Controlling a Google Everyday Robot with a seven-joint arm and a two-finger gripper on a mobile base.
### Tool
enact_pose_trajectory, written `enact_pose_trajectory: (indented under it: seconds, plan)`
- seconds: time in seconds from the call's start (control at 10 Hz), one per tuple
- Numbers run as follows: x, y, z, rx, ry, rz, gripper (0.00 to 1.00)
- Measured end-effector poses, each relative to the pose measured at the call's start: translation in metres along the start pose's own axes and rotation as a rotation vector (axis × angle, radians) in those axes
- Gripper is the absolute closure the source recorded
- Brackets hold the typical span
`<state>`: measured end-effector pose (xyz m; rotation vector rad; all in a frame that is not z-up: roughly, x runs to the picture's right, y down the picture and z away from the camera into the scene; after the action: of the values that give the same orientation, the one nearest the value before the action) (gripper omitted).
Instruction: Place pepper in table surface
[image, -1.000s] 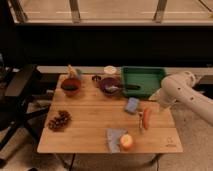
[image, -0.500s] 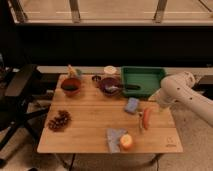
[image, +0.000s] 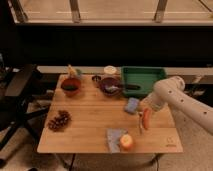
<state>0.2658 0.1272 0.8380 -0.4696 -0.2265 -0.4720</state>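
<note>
The orange-red pepper (image: 146, 119) sits at the right side of the wooden table surface (image: 90, 112), pointing roughly toward the front edge. My gripper (image: 144, 116) comes in from the right on a white arm (image: 172, 92) and is still above the pepper, its fingers part open. I cannot tell whether the fingers touch the pepper.
A green tray (image: 144, 75) stands at the back right, with a purple bowl (image: 110, 86), a white cup (image: 110, 70) and a brown bowl (image: 70, 86) to its left. A blue sponge (image: 132, 105) lies beside the gripper. An apple (image: 126, 142) rests on a cloth (image: 113, 136) at the front; grapes (image: 59, 120) lie left. A dark chair (image: 20, 90) stands off the left edge.
</note>
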Motion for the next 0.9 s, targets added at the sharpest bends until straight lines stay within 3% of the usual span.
enact_pose_trajectory:
  seconds: [0.5, 0.7, 0.9]
  plan:
    - [0.002, 0.019, 0.039, -0.095, -0.006, 0.013, 0.35]
    - [0.003, 0.023, 0.05, -0.117, -0.014, 0.025, 0.35]
    - [0.007, 0.027, 0.056, -0.134, -0.017, 0.041, 0.42]
